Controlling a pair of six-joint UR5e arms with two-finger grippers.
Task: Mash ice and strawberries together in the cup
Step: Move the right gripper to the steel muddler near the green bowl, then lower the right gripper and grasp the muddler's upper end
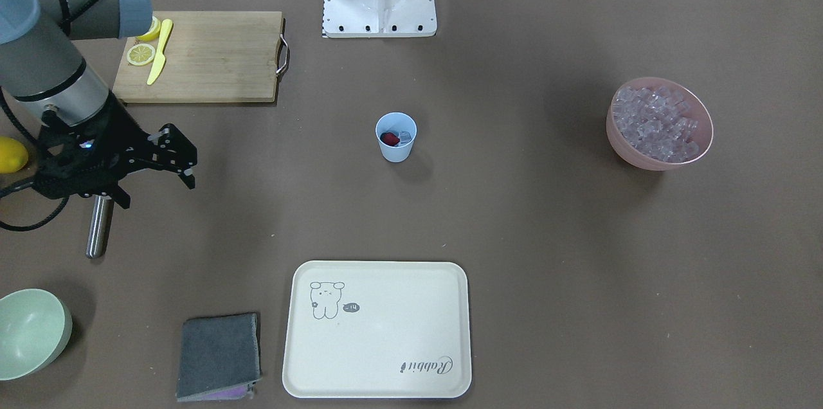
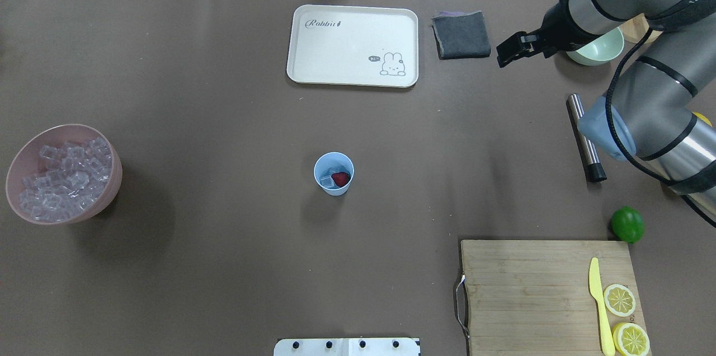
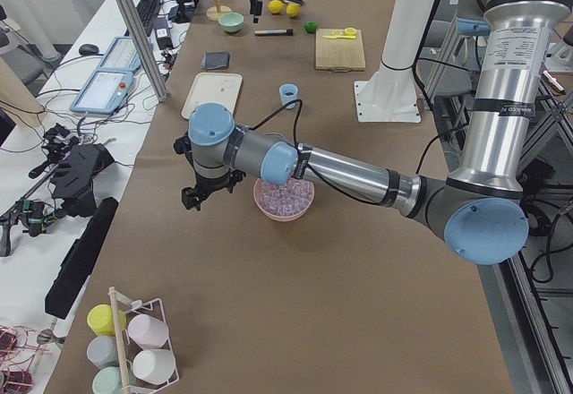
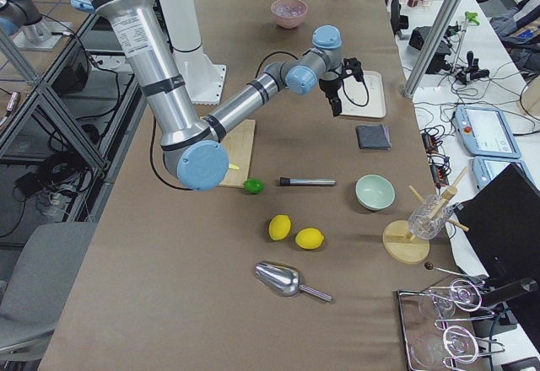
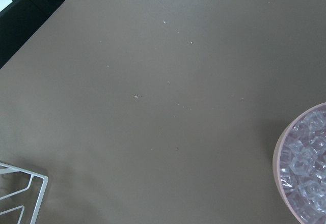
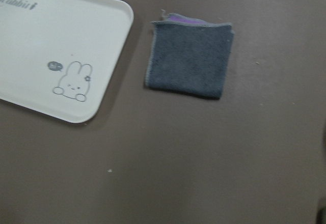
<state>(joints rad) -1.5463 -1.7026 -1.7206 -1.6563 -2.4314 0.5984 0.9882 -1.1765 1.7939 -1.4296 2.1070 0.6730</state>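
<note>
The light-blue cup [image 1: 395,146] [image 2: 334,188] stands upright mid-table. Inside it lie one red strawberry [image 1: 388,137] [image 2: 340,178] and a few pieces of clear ice [image 1: 405,136] [image 2: 326,179]. More ice fills a pink bowl [image 1: 662,158] [image 2: 106,193] [image 3: 269,210] further along the table. My right gripper [image 1: 154,177] [image 2: 506,51] hovers far from the cup, above the bare table between a grey cloth and a metal rod; it is open and holds nothing. My left gripper [image 3: 199,195] hangs just beside the pink bowl, and it is open.
A metal rod with a black tip [image 1: 99,226] [image 2: 584,137] lies under the right arm. A cream tray [image 1: 378,332] [image 2: 352,45], the cloth [image 1: 218,355] [image 6: 188,56], a pale green bowl [image 1: 29,332], a lime [image 2: 627,224] and a cutting board [image 1: 212,55] with a yellow knife and lemon slices lie around.
</note>
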